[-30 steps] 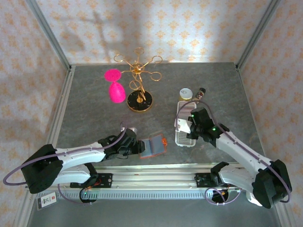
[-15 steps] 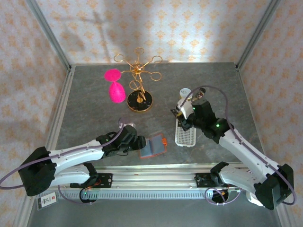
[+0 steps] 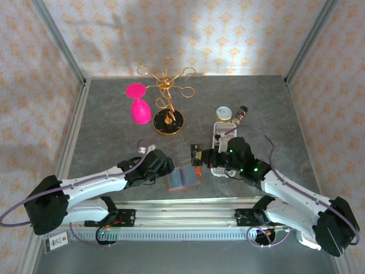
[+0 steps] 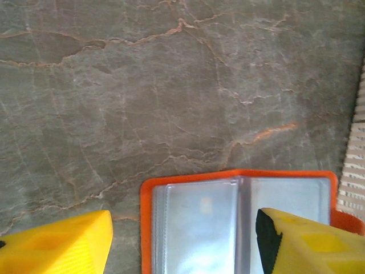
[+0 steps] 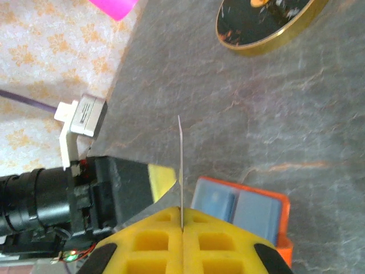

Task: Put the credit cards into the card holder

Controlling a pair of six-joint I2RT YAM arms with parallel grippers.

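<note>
The card holder [image 3: 183,177] lies open on the table, orange-red outside with grey-blue pockets facing up. My left gripper [image 3: 164,170] is open at its left side. In the left wrist view the yellow fingers [image 4: 57,242] stand wide apart, one on the bare table and one over the card holder [image 4: 228,217]. My right gripper [image 3: 206,157] is shut on one of the credit cards [image 3: 197,154], holding it just above and behind the holder. In the right wrist view that card [image 5: 181,165] is seen edge-on between the shut fingers [image 5: 182,220], left of the card holder [image 5: 245,210].
A long white slotted tray [image 3: 220,162] lies under the right arm, with its edge [image 4: 357,160] beside the holder. A small jar [image 3: 223,113] and a little bottle [image 3: 240,115] stand behind it. A gold stand on a black base [image 3: 168,121] and a pink glass [image 3: 138,111] are further back.
My right gripper has carried a card from the white tray leftwards to the card holder. My left gripper has opened wider and drawn slightly back from the holder.
</note>
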